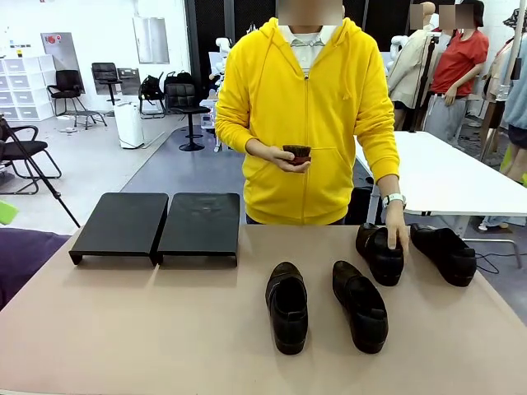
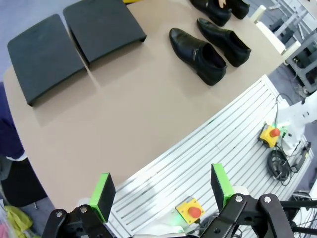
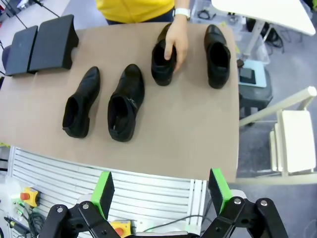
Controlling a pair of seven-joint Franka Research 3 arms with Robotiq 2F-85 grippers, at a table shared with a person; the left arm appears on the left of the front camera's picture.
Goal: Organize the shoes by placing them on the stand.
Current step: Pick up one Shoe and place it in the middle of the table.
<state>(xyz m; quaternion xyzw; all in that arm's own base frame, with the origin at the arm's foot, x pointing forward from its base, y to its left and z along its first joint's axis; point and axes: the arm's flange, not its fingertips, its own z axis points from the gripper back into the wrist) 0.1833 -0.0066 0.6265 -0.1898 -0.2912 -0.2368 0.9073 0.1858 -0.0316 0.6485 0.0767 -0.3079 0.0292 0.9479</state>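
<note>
Low flat black two-panel stand [image 1: 156, 224]: table left. Four glossy black leather slip-on shoes [image 1: 287, 306]: on the tan tabletop [image 1: 165, 329] right of the stand, none on it. Person's hand [image 1: 398, 236] rests on the third shoe [image 1: 379, 255]. Left gripper [image 2: 161, 191] and right gripper [image 3: 161, 190]: jaws spread wide, nothing held.

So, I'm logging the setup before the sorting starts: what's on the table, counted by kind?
Black shoes: 4
Black stand panels: 2
Total: 6
</note>
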